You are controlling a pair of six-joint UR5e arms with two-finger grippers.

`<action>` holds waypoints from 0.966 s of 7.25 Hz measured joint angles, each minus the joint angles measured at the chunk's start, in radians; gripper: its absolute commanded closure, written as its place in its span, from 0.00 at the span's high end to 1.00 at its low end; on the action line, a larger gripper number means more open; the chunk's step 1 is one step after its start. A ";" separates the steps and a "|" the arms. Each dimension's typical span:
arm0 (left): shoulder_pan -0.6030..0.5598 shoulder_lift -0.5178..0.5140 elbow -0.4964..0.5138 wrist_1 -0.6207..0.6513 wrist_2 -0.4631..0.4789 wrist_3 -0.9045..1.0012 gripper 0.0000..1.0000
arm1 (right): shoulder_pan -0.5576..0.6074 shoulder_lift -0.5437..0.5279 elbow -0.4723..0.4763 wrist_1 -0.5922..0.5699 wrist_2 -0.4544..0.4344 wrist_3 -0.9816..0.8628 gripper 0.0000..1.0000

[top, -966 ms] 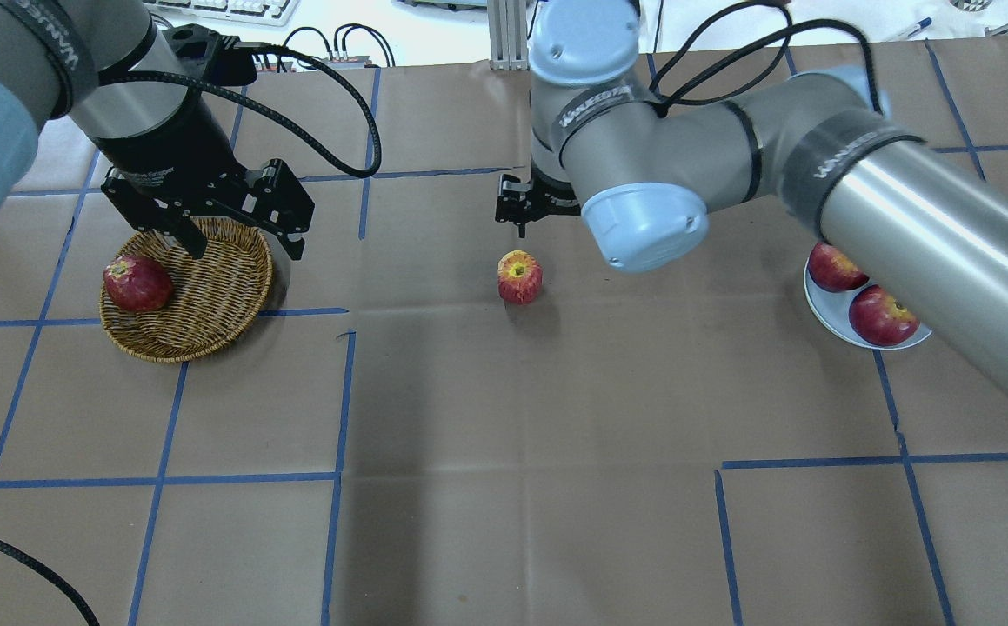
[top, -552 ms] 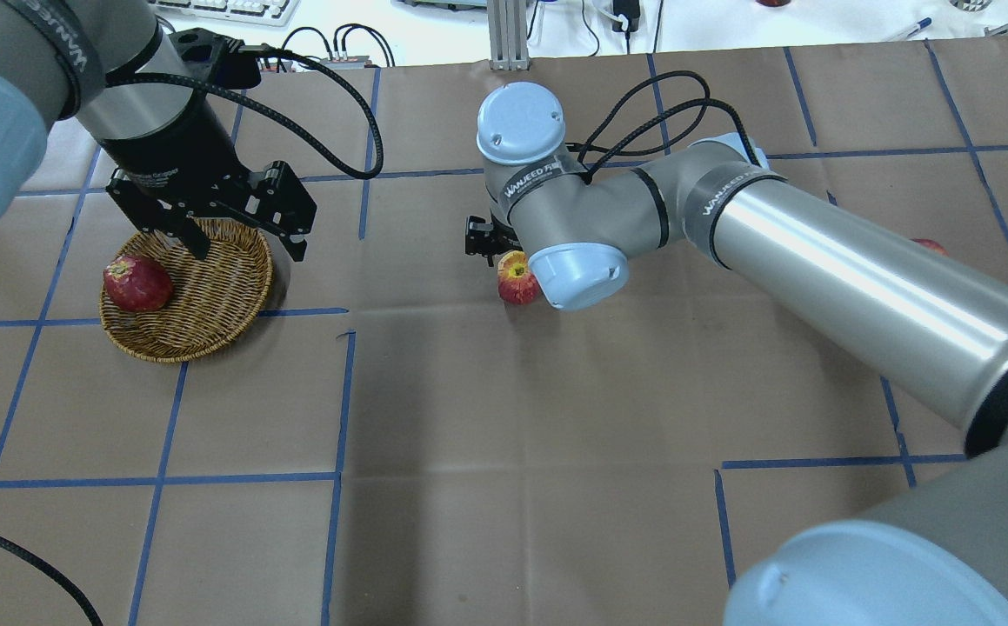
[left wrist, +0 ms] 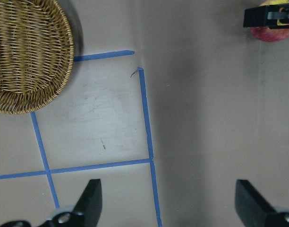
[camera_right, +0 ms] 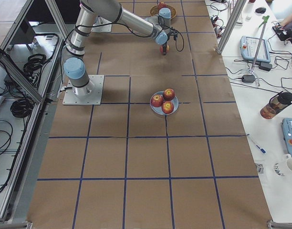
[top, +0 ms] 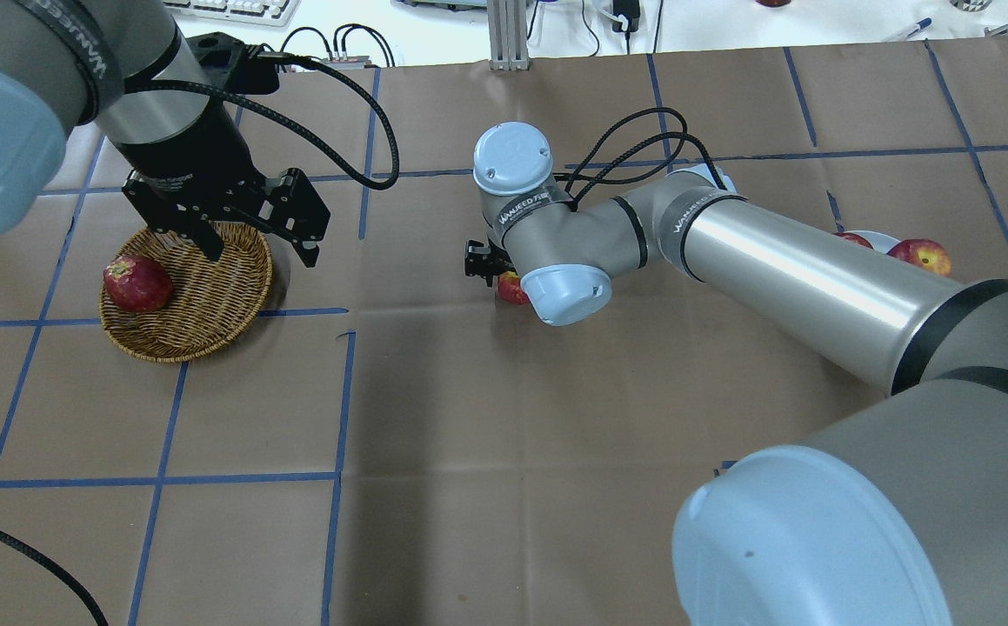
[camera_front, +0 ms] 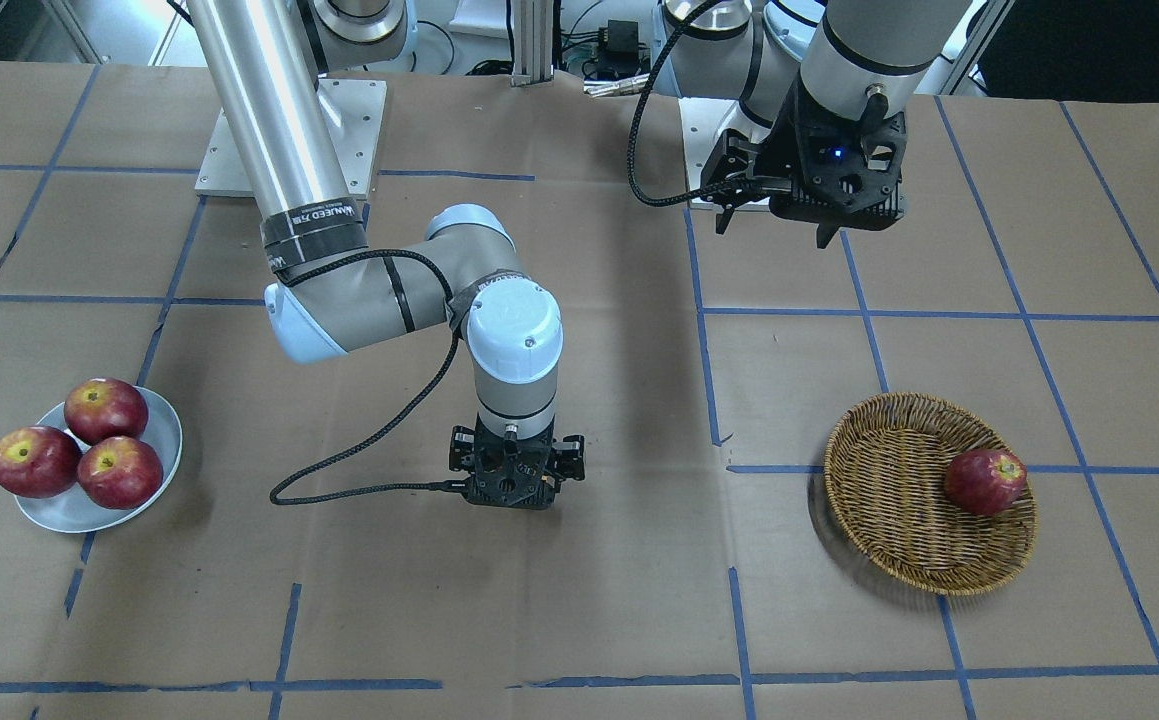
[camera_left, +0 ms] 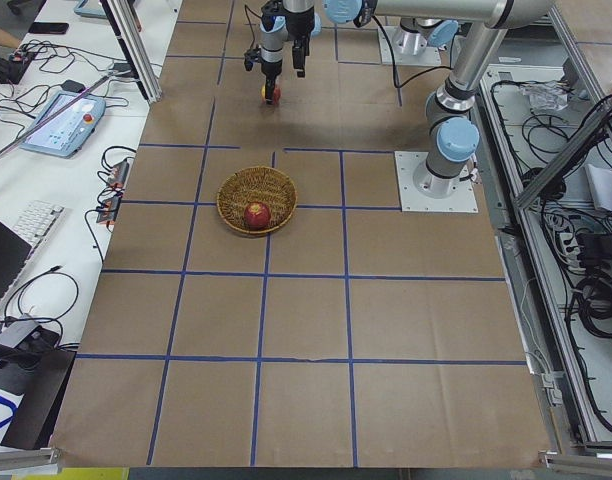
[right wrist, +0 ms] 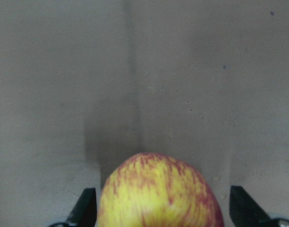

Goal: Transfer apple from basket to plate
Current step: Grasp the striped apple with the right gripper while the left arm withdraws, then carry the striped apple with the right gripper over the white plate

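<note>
The apple (right wrist: 156,194), red streaked with yellow, sits on the brown paper at the table's middle, outside the basket. It also shows in the overhead view (top: 510,288), mostly hidden by my right wrist. My right gripper (right wrist: 164,210) is low over the apple and open, one finger (right wrist: 85,208) on each side of it. My left gripper (top: 260,252) is open and empty, above the bare paper beside the wicker basket (top: 208,300). The pale plate (camera_front: 154,455) lies far off on my right side.
A dark red apple (top: 136,283) lies in the basket. Three dark red apples (camera_front: 104,410) fill the plate. My right arm (top: 773,269) stretches across the table between the plate and the middle. Blue tape lines grid the paper.
My right arm has swung in and lowered, bringing its open gripper from behind the apple down around it. My left gripper has shifted slightly to the right over the bare paper beside the basket.
</note>
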 measured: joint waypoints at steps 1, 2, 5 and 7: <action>-0.007 0.000 0.000 0.001 0.003 0.003 0.99 | 0.001 0.005 0.000 0.000 -0.001 0.000 0.62; -0.009 0.000 -0.001 0.003 0.004 0.006 0.99 | 0.000 0.004 -0.002 0.000 -0.002 -0.001 0.62; -0.010 0.000 -0.004 0.034 0.004 0.023 0.99 | -0.036 -0.068 -0.006 0.030 -0.003 -0.020 0.63; -0.010 0.000 -0.006 0.047 0.003 0.024 0.99 | -0.159 -0.212 0.009 0.179 -0.003 -0.161 0.63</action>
